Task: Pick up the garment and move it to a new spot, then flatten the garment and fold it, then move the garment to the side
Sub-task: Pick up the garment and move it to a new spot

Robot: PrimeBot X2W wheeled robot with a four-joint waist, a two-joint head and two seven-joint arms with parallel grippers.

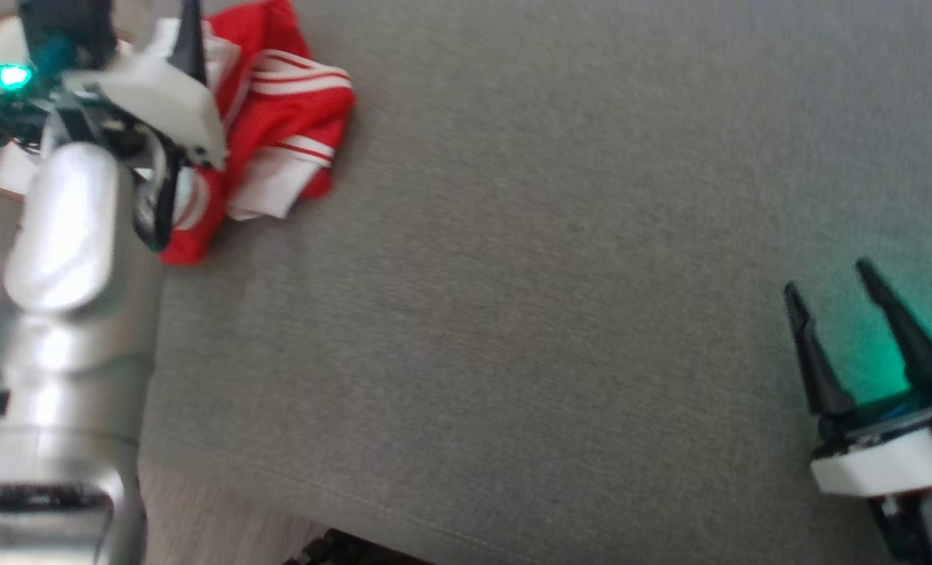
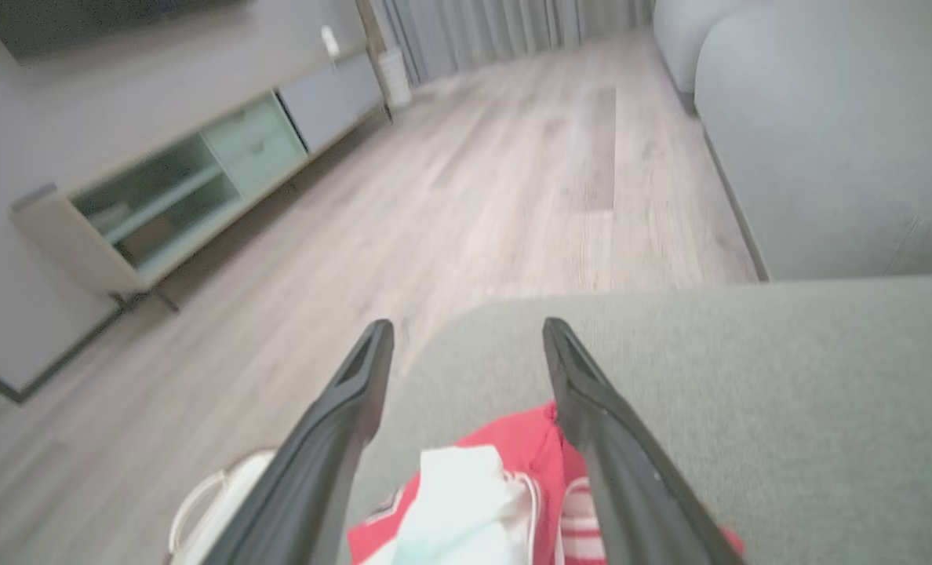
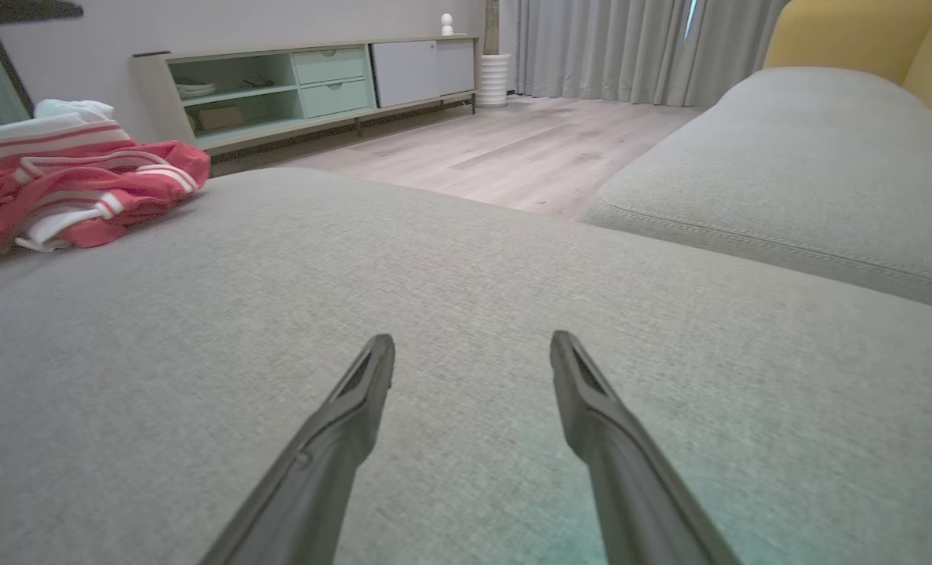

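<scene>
Fingers, left gripper (image 2: 466, 326): two long dark fingers spread wide with nothing pinched, poised over the garment (image 2: 525, 447). Whether they touch the cloth cannot be told.
Fingers, right gripper (image 3: 472, 339): spread wide and bare, low over the seat (image 1: 552, 275) near its right edge, well apart from the garment.
Garment: crumpled in a heap at the far left corner of the seat, partly under the left gripper in the head view.
Writing: a small dark mark on the red cloth in the left wrist view is too blurred to read.
Surface: a broad grey upholstered seat with a rounded corner and a stitched seam along its near edge. A green glow falls on it beside the right gripper.
Room: pale wood-plank floor (image 2: 513, 157), a low sideboard (image 3: 301, 86) with pale green drawers and open shelves along the wall, grey curtains (image 3: 591, 47), a second grey seat (image 3: 788, 173) to the right and a yellow cushion (image 3: 866, 31) behind it.
Materials: the seat is a fine woven fabric, flat and matte. The garment is smooth red cloth with white stripes and white panels, bunched in soft folds. The left forearm (image 1: 74, 259) is glossy silver, and each wrist has a white block.
</scene>
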